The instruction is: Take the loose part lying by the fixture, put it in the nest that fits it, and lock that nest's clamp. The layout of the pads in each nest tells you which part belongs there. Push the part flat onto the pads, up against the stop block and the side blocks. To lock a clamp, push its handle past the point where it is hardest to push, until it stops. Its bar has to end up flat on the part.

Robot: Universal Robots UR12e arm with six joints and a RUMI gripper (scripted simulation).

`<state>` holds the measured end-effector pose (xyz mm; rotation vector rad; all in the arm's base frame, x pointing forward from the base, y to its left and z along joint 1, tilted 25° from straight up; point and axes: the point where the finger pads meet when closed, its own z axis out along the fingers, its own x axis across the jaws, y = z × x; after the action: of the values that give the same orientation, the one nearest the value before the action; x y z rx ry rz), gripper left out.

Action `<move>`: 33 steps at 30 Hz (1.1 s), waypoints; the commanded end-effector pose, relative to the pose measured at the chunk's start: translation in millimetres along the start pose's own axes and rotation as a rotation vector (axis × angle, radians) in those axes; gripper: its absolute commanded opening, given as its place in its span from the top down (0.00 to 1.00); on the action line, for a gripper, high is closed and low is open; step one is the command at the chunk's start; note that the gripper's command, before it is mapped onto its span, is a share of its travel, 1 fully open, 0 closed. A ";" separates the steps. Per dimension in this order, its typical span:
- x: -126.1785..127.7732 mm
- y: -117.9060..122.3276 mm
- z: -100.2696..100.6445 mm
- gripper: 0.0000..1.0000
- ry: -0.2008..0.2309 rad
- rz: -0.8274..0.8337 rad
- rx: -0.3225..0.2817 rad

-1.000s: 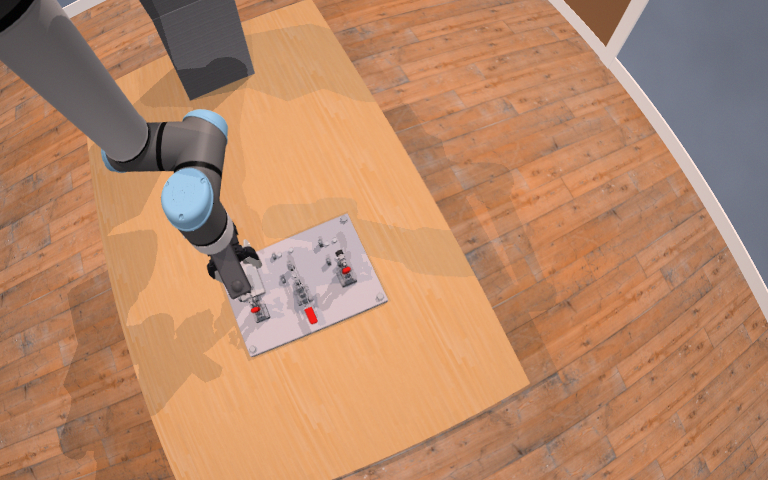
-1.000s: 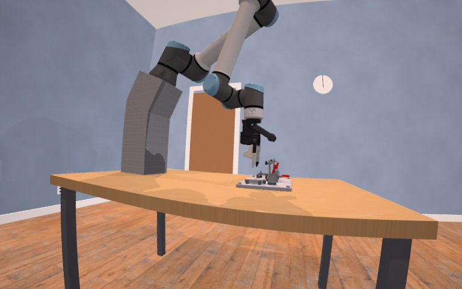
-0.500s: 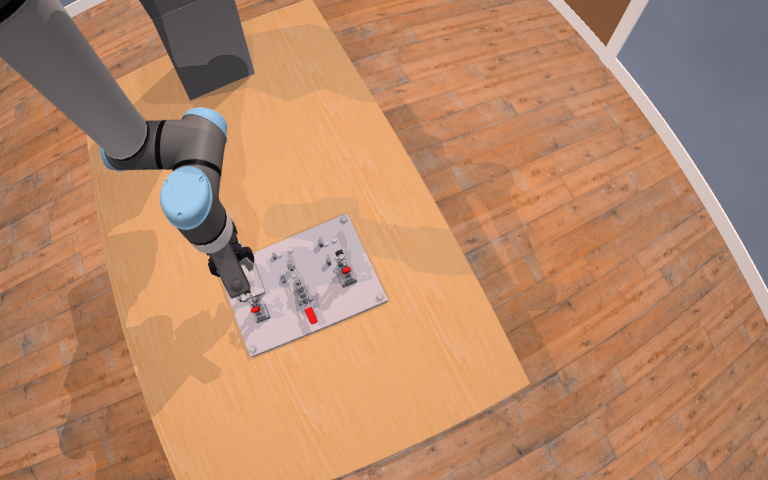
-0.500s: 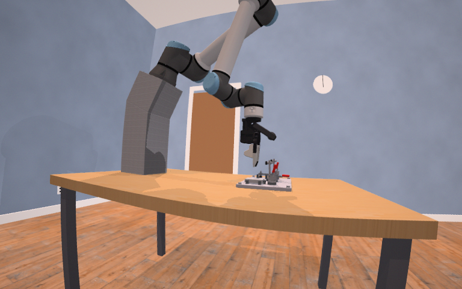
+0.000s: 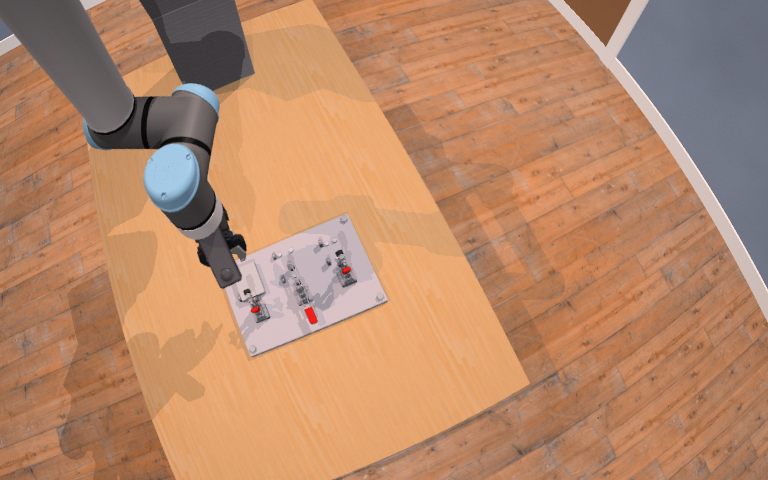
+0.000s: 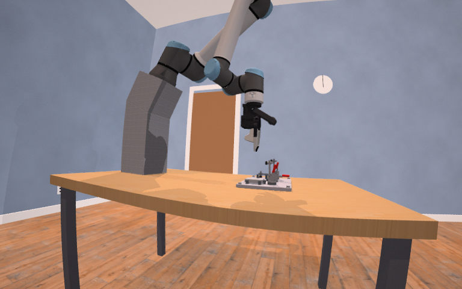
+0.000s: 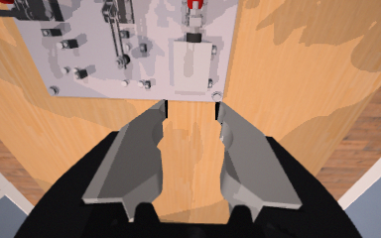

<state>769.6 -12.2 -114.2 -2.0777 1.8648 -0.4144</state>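
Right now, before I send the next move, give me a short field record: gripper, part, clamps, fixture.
gripper: fingers partly closed with nothing between them, hanging above the near edge of the fixture
part: pale plate lies in the end nest nearest the arm
clamp at that nest: red handle, bar not seen on the part
middle clamp: red handle lying flat
fixture: grey plate on the wooden table

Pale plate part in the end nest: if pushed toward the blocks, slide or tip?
The part looks flat and low, so it would probably slide, not tip or roll. Its straight edges suggest a rigid slab, unlikely to flex.
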 end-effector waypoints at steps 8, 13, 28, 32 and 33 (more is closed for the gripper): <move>0.2 -0.4 -39.1 0.72 0.000 0.000 0.000; 0.2 -0.5 -39.9 0.72 0.000 0.000 0.000; 0.3 -30.7 -39.9 0.72 0.000 0.000 0.000; 0.3 -48.3 -39.9 0.72 0.000 0.000 0.000; 0.3 -52.7 -39.9 0.72 0.000 0.000 0.000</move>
<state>785.7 -10.4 -62.8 -2.0778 1.8645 -0.4139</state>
